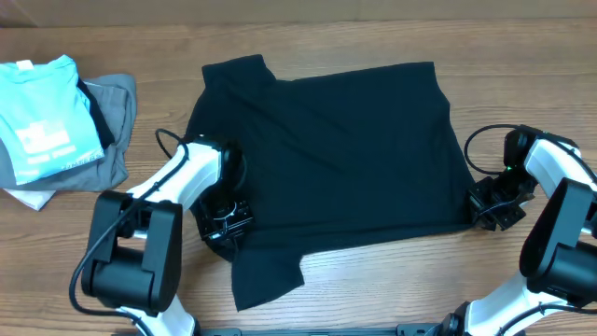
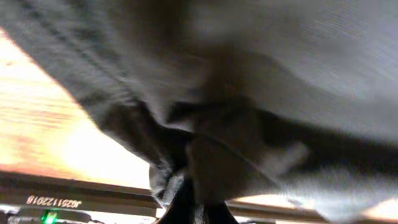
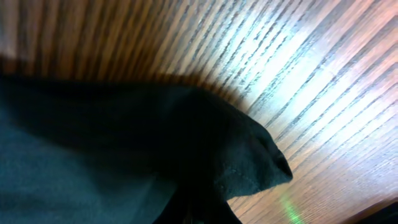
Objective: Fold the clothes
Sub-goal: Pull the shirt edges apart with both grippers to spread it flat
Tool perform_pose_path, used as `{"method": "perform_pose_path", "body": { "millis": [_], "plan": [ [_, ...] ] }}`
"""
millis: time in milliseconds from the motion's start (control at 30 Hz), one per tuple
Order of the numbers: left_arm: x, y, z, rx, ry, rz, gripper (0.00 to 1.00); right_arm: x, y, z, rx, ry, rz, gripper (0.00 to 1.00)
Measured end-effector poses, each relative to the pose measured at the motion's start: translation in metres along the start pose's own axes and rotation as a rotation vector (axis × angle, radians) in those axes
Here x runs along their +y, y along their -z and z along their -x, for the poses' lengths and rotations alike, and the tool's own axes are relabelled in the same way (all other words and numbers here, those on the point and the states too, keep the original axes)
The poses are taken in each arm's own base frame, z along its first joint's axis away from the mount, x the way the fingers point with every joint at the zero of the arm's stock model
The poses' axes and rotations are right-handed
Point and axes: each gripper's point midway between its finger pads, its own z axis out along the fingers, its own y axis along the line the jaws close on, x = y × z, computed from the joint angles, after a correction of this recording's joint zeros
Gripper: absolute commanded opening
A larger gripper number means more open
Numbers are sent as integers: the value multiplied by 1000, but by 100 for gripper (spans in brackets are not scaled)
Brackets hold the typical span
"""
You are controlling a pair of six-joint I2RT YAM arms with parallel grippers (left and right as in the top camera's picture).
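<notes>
1. Here we go: the clothes (image 1: 326, 159), one big black shirt-like garment, lie spread across the middle of the wooden surface (image 1: 373, 37). One loose flap trails toward the near edge at the lower left.
2. The left jaws are shut tight on the clothes at the near-left edge. The wrist view shows dark fabric bunched into a wad right at the grip.
3. The right jaws are closed as well, pinching the near-right corner of the clothes (that corner's tip pokes out over bare wood in the wrist view).
4. First worry: the right-hand bite looks small and sits close to the corner tip. I'd guess a quick lift could pull the cloth straight out.
5. Second worry: the left wad may hold more than one layer, so the fold could come over crooked or creased.
6. Third worry: that trailing flap could drag and tuck underneath as the near edge goes over.
7. Containers: I see none, no bin, basket or box. The light blue t-shirt (image 1: 42, 117) rests on the grey garment (image 1: 117, 103) at the far left, directly on the surface and apart from the black one.
</notes>
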Motion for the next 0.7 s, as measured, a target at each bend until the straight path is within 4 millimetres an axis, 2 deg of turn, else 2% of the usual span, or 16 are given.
{"method": "perform_pose_path", "body": {
  "millis": [200,267,367,533,700],
  "plan": [
    [-11,30,-23,-68,-139,-106,4,-8,7,-5,5,7,-14,4],
    [-10,45,-33,-110,-167,-137,4,-9,18,-6,-11,16,-2,4],
    [-8,58,-41,-154,-186,-167,4,-7,36,-4,-57,24,34,4],
    [-9,64,-41,-184,-197,-191,4,-2,55,0,-115,59,79,4],
    [-22,71,-24,-263,-219,-240,4,12,60,11,-163,148,139,4]
  ]
}}
